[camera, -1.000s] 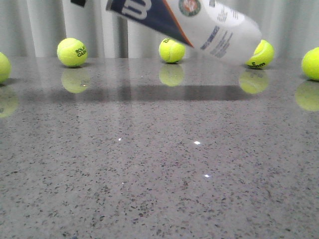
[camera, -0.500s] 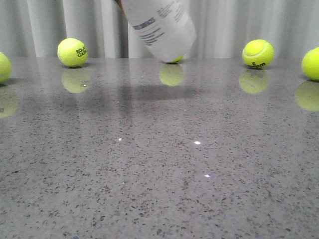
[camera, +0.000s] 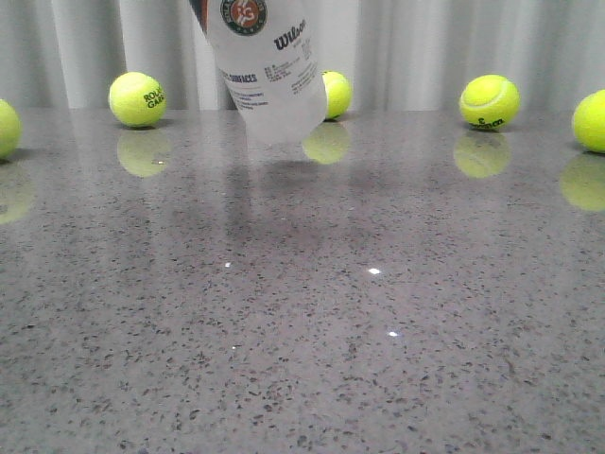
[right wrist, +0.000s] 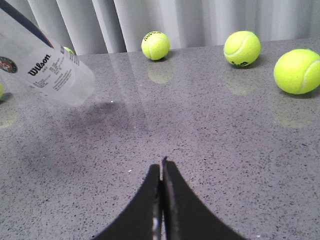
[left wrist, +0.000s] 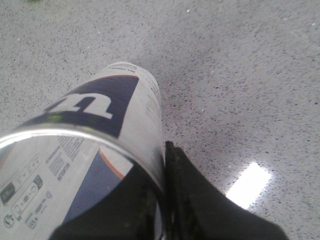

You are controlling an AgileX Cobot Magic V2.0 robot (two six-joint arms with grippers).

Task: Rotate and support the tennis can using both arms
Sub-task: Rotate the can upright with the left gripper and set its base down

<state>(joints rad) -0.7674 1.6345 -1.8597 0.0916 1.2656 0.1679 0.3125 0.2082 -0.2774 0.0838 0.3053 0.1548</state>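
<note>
Tennis can [camera: 267, 71] hung above the speckled grey table [camera: 378, 331], near its far edge, tilted slightly with its lower end clear of the surface over a soft shadow; its translucent white wall showed the round emblem, the Wilson name and small print in the front view, and the navy panel with orange edge and white "W" in the left wrist view [left wrist: 95, 135]. The left gripper [left wrist: 162, 200] pressed one black finger against the can's side, holding it, though the opposite finger was hidden behind the can. The right gripper [right wrist: 161, 200] hovered low over the table, well apart from the can [right wrist: 52, 75], its fingers closed together on nothing. The can's upper end was cut off in the front view. Yellow-green tennis balls [camera: 138, 98] lay along the back by the pale curtain [camera: 425, 47].
</note>
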